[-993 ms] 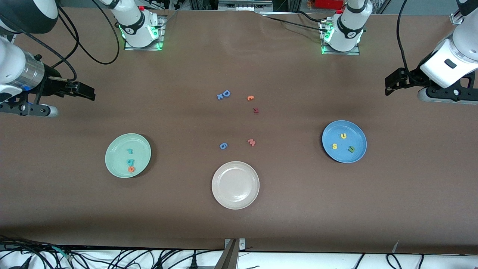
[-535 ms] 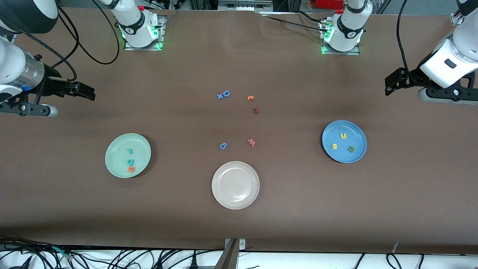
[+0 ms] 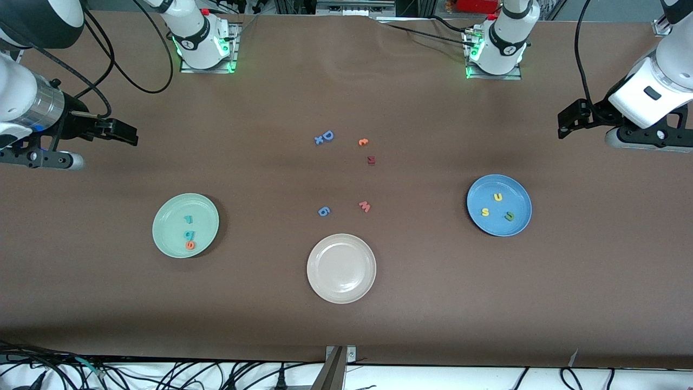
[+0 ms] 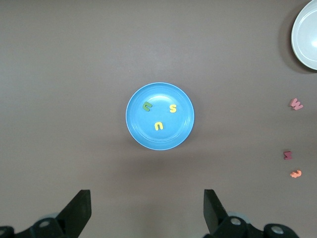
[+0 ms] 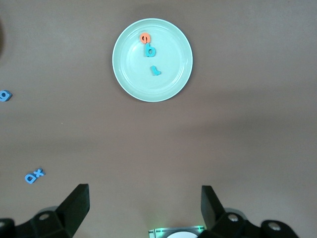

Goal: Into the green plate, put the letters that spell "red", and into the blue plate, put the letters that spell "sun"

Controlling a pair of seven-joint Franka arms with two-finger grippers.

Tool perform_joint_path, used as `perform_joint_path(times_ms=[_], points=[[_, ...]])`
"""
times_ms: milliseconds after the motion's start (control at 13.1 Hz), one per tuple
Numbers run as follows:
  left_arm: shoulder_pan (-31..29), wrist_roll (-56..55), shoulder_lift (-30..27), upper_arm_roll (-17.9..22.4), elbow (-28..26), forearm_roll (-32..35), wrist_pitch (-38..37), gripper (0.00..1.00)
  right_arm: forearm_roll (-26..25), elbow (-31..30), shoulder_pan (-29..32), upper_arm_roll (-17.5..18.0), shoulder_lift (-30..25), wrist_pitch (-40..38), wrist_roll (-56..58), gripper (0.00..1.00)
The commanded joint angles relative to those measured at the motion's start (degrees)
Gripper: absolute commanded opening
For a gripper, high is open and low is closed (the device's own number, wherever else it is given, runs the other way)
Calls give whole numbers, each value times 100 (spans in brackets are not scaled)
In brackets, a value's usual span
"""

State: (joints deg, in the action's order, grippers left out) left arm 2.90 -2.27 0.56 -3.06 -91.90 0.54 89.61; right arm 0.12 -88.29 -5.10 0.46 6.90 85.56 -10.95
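Nothing on the table has moved since the earlier frames, and both arms hang where they were. Both pairs of fingers are spread wide and empty: the left gripper hovers high over bare table toward the left arm's end, looking straight down on the round medium-blue plate, while the right gripper hovers high toward the right arm's end, off to the side of the round pale mint-green plate. Both arms wait, pulled well back from the plates, likely to leave the view clear. In the blue plate lie the yellow foam "s", the yellow "u" shape and the olive-green "n" shape, each apart from the others. In the green plate lie the teal "r", the teal "d" and the orange "e", the last two touching. Left out on the brown table between the plates are the blue capital "D" with a small "x", an orange letter, a dark red letter, the salmon "w" and the blue "6", with an empty beige-white plate nearest the front camera. By this layout both words appear sorted and the task looks finished.
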Motion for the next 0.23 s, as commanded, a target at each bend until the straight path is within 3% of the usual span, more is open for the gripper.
perform_joint_path(times_ms=[0,153], points=[[53,-72,-12,51,-4,-98,3,100,-47,101,-26,-28,5,-57,75,100],[53,-63,-12,51,-4,-98,3,100,-47,101,-17,-28,5,-57,75,100]])
